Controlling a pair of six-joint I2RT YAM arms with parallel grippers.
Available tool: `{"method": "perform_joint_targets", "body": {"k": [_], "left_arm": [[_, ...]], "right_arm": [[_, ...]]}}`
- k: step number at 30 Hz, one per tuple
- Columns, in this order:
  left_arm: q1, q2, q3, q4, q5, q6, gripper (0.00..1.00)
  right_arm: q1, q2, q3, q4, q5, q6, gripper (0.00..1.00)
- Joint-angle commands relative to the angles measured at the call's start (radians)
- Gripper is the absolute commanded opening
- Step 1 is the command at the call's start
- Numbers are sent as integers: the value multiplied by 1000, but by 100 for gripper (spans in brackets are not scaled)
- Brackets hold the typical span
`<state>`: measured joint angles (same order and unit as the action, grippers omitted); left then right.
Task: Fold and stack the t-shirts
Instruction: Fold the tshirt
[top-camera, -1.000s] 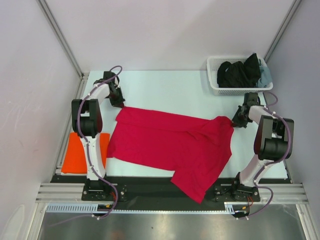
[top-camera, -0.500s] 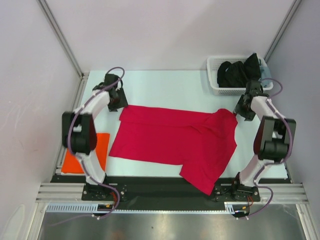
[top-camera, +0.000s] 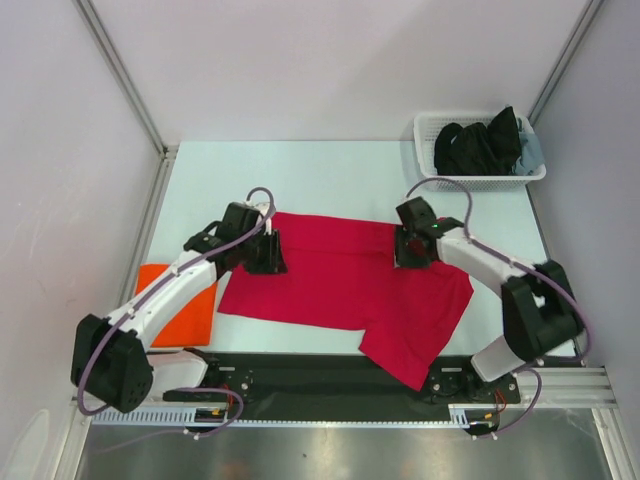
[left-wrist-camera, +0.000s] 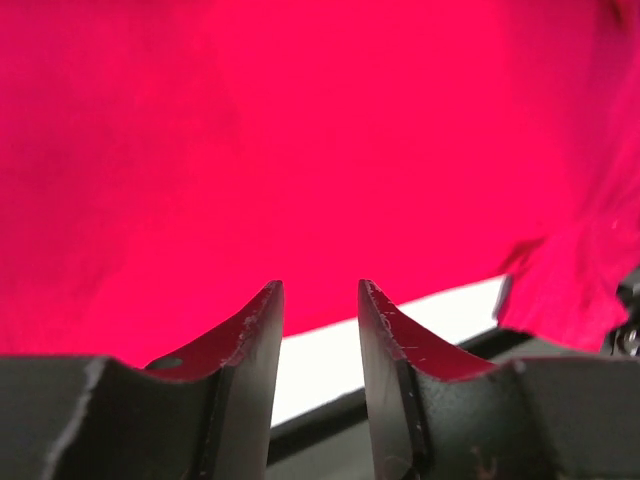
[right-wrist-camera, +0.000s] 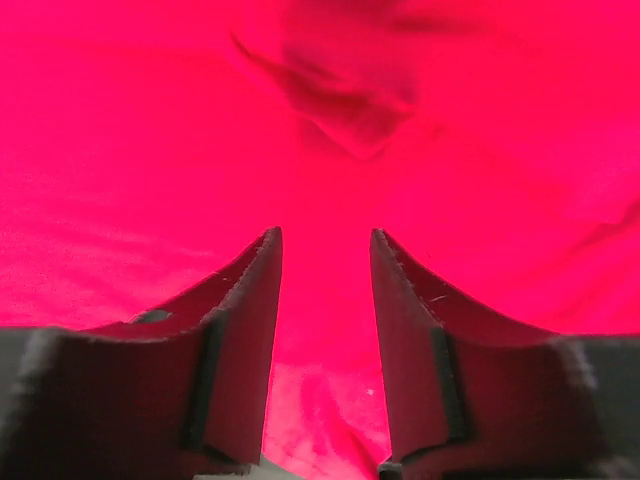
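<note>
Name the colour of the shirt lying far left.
The shirt is bright orange, clearest in the top view.

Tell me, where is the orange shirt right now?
Top view: the orange t-shirt lies front-left on the table, beside the red t-shirt, partly under the left arm.

No legible text, label, brand mark, number or sign found in any view.

- Crimson t-shirt (top-camera: 340, 275): plain cloth, no print.
- Orange t-shirt (top-camera: 190, 315): plain on the part showing.
- White lattice basket (top-camera: 470, 183): no marking readable on its wall.
- Left gripper (left-wrist-camera: 320, 288) and right gripper (right-wrist-camera: 326, 235): finger faces show scuffs only, nothing readable.
</note>
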<state>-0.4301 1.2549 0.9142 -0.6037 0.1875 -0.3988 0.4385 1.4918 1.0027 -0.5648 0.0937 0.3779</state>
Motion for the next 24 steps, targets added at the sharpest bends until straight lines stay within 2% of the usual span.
{"method": "perform_joint_targets", "body": {"k": [1,4,15,24], "left_arm": [[-1,-104,-9,-16,49,46,40],[-1,-114,-6,-44,49,63,40],[1,-132,-20,-51,27,63,39],[1,-117,-8,-53,30,60,40]], "right_arm": [[42,97,11,59,47,24,40],[63,162,37,65,83,23,34],[66,240,119,-4,215,-19,36],[28,285,134,16,196,-48,35]]}}
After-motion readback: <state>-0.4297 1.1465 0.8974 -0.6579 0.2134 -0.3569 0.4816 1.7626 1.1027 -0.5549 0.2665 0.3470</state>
